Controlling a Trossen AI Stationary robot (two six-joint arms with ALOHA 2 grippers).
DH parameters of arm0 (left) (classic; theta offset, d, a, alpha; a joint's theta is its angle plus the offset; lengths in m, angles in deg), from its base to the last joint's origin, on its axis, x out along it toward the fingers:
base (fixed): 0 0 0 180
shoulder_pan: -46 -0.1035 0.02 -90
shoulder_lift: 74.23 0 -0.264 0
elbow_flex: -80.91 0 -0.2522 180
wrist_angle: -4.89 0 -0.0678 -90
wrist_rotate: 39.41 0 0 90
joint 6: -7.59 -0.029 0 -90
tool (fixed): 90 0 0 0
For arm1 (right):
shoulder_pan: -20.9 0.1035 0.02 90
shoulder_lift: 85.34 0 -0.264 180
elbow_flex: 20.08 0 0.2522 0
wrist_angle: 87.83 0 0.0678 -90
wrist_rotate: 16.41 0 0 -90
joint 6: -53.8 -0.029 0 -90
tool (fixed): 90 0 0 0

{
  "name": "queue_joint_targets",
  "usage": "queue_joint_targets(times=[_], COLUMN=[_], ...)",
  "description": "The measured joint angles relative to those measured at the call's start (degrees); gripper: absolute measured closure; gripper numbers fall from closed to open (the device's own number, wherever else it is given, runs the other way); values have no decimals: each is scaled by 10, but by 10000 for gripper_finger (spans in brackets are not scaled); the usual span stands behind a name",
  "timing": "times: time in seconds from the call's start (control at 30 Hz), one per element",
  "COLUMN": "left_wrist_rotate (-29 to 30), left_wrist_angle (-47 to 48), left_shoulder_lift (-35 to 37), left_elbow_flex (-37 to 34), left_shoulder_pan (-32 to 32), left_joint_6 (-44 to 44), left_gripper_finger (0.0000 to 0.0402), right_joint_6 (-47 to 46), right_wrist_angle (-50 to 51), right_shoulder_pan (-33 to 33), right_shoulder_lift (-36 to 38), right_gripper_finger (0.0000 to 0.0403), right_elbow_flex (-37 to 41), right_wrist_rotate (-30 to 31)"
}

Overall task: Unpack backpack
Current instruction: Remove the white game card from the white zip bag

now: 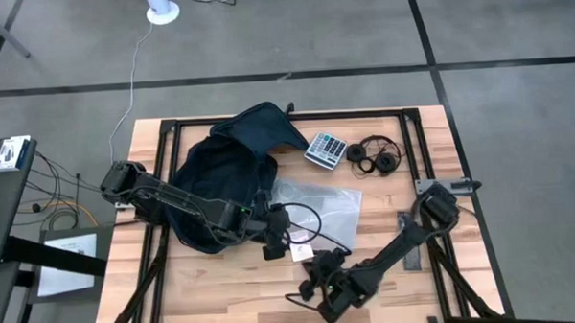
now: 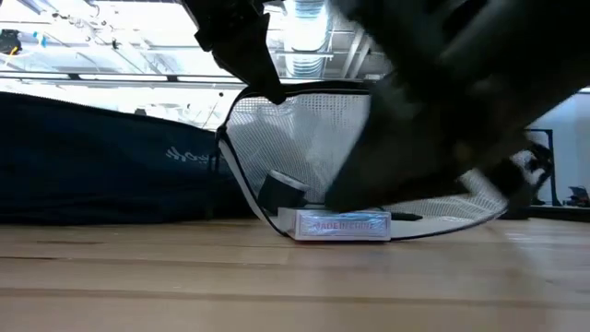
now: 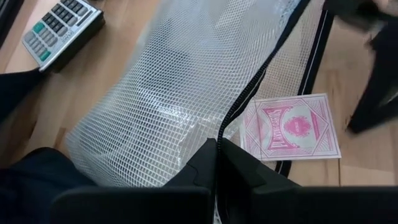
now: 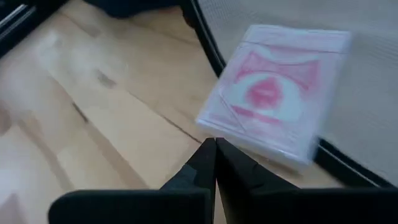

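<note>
Backpack (image 1: pixel 225 168), dark navy and slumped open, lies on the left half of the wooden counter (image 1: pixel 416 282), just behind and to the outer side of the left tool (image 1: pixel 276 241). That tool is raised well above the counter at the near edge of the bag, its fingers (image 3: pixel 205 165) pressed together on the black zipper edge of a clear mesh pouch (image 1: pixel 318 204), which spreads out ahead of it toward the middle of the counter. In the left wrist view the pouch's netted plastic fills the space in front of the tool, and a pink card box (image 3: pixel 292 127) lies flat just beyond the fingers, at the pouch's black border. From the low view the same box rests on the counter under the lifted rim of the pouch.

Farther ahead of the left tool, past the pouch, a grey calculator (image 1: pixel 325 149) lies beside the bag's open mouth, and black headphones (image 1: pixel 376 156) lie next to it, well apart from both tools.

The right tool (image 1: pixel 315 268) hangs low near the front of the counter, close beside the left one, its fingers (image 4: pixel 208 162) pressed together and holding nothing; the card box lies just ahead of its tips.
</note>
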Motion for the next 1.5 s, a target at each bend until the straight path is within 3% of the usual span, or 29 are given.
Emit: queue_joint_targets(times=[0.13, 0.3, 0.37, 0.43, 0.6, 0.73, 0.97, 1.2, 1.5], left_wrist_rotate=[0, -1, -1, -1, -1, -1, -1, -1, -1], left_wrist_angle=[1, 2, 1, 1, -2, -3, 14, 14, 14], left_shoulder_lift=[0, 0, 0, 0, 0, 0, 0, 0, 0], left_elbow_flex=[0, 0, 0, 0, 0, 0, 0, 0, 0], left_shoulder_pan=[5, 6, 6, 6, 6, 6, 8, 8, 10], left_joint_6=[3, 4, 4, 4, 4, 4, 22, 25, 24], left_gripper_finger=[402, 402, 402, 402, 402, 402, 402, 402, 402], right_joint_6=[0, 40, 53, 55, 48, 68, 59, 59, -125], right_wrist_angle=[-21, 6, 30, 46, 54, 35, 55, 118, 353], right_shoulder_pan=[-8, -3, 2, 8, -6, -44, -62, -19, 72], right_shoulder_lift=[-13, 26, 46, 62, 69, 39, 42, 79, 120], right_gripper_finger=[403, 403, 403, 403, 403, 403, 403, 403, 403], right_elbow_flex=[-1, -1, -1, -1, -2, -1, 1, -1, 1], right_wrist_rotate=[-31, -182, -210, -175, 1, 0, -133, -328, -381])
